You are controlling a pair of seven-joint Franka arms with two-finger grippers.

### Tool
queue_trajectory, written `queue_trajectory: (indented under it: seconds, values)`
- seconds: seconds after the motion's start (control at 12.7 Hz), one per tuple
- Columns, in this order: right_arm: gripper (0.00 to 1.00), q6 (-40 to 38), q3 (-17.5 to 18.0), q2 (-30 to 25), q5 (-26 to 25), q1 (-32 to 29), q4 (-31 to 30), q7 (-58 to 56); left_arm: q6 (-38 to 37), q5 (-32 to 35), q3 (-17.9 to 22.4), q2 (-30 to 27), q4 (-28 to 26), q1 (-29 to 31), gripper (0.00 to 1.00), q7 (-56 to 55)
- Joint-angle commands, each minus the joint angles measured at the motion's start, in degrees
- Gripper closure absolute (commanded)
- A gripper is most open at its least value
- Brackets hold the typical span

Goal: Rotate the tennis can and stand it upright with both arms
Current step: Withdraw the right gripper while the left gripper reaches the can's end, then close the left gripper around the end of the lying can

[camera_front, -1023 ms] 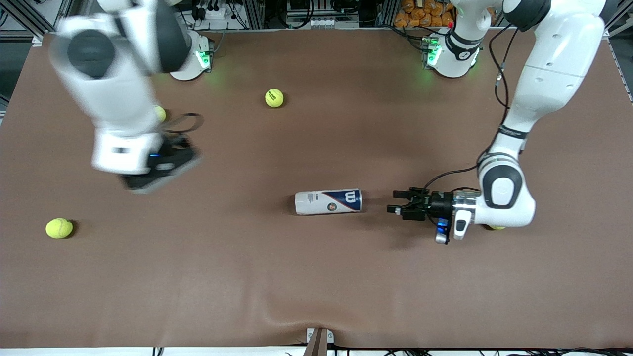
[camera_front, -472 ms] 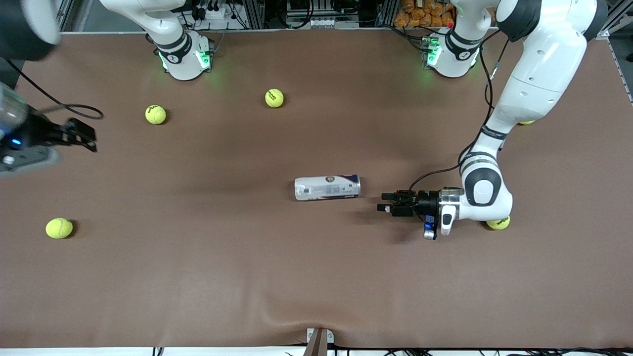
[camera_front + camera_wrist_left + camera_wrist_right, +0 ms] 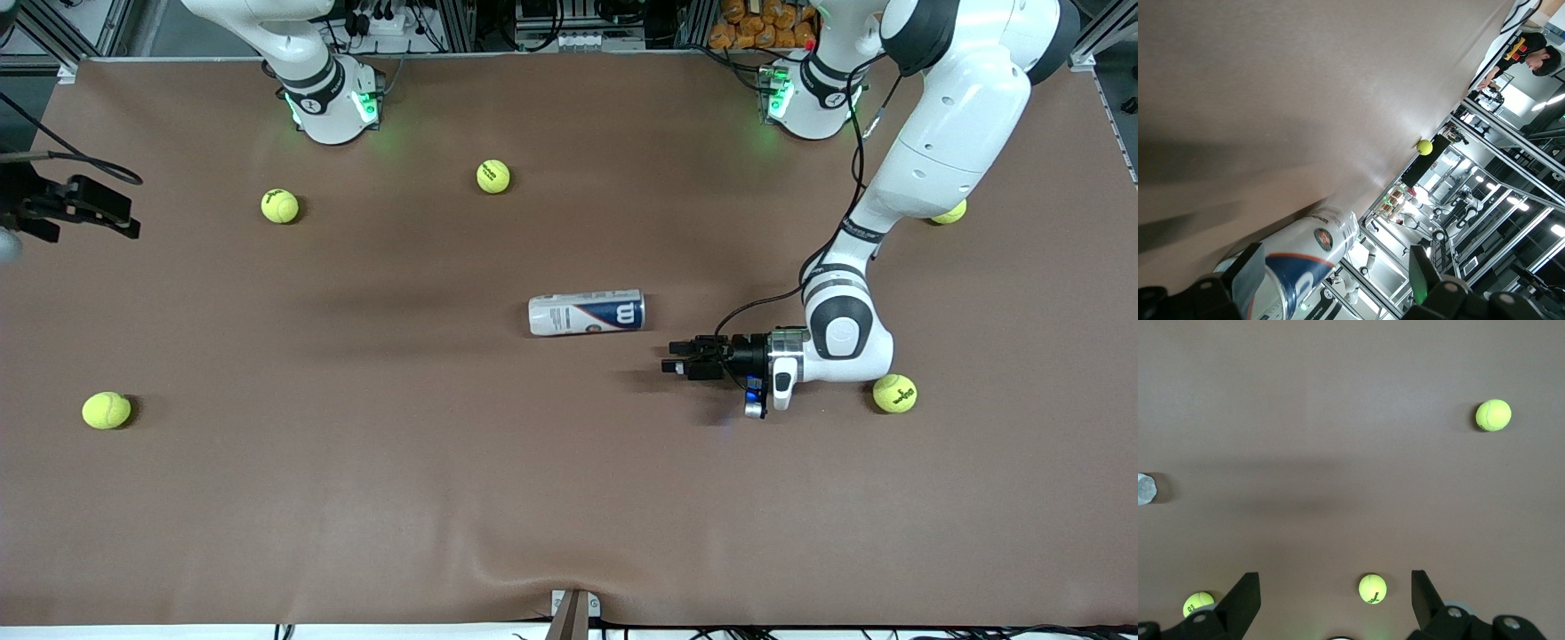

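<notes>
Tennis can nearest left gripper (image 3: 673, 365): low over the table (image 3: 444, 498), fingers wide, just short of tennis can (image 3: 587, 313), apart. Lying mid-table on its side. Right gripper (image 3: 124, 213) raised over the right arm's table end, fingers wide, empty.

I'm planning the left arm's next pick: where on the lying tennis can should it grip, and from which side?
Probably the end of the tennis can nearest the left gripper, approached level from the left arm's end of the table. The can lies on its side, lengthwise toward that open gripper, so fingers could straddle its round body there. The right gripper waits, open.
</notes>
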Motion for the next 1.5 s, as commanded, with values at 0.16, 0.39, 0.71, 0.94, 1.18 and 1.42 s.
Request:
queue_trajectory:
  seconds: [0.16, 0.39, 0.71, 0.94, 1.18, 1.42]
  values:
    - [0.0, -0.5, -2.7, -2.3, 2.3, 1.7, -1.8, 4.1, 0.9, -1.7, 0.1, -4.8, -5.9, 0.4, 0.05, 1.3]
    - [0.0, -1.7, -0.2, -2.2, 2.4, -1.3, -1.4, 7.1, 0.9, -2.3, 0.1, -6.6, -8.0, 0.4, 0.05, 1.3]
    - [0.0, -1.6, 0.3, -2.3, 2.4, -1.9, -1.4, 6.5, 1.6, -6.6, 0.0, -5.9, -7.7, -1.4, 0.08, 3.1]
    - [0.0, -1.4, 0.1, -2.2, 2.3, -2.1, -1.3, 6.6, 1.8, -9.2, 0.1, -4.5, -7.1, -2.2, 0.19, 6.0]
    - [0.0, -1.3, 0.1, -1.9, 2.5, -2.1, -1.0, 6.8, 1.9, -12.2, 0.1, -1.3, -2.8, -4.3, 0.36, 6.0]
    - [0.0, -1.9, 0.4, -2.0, 1.8, -1.2, -0.4, 6.6, 4.0, -15.9, 0.1, -1.2, -2.7, -6.9, 0.44, 6.0]
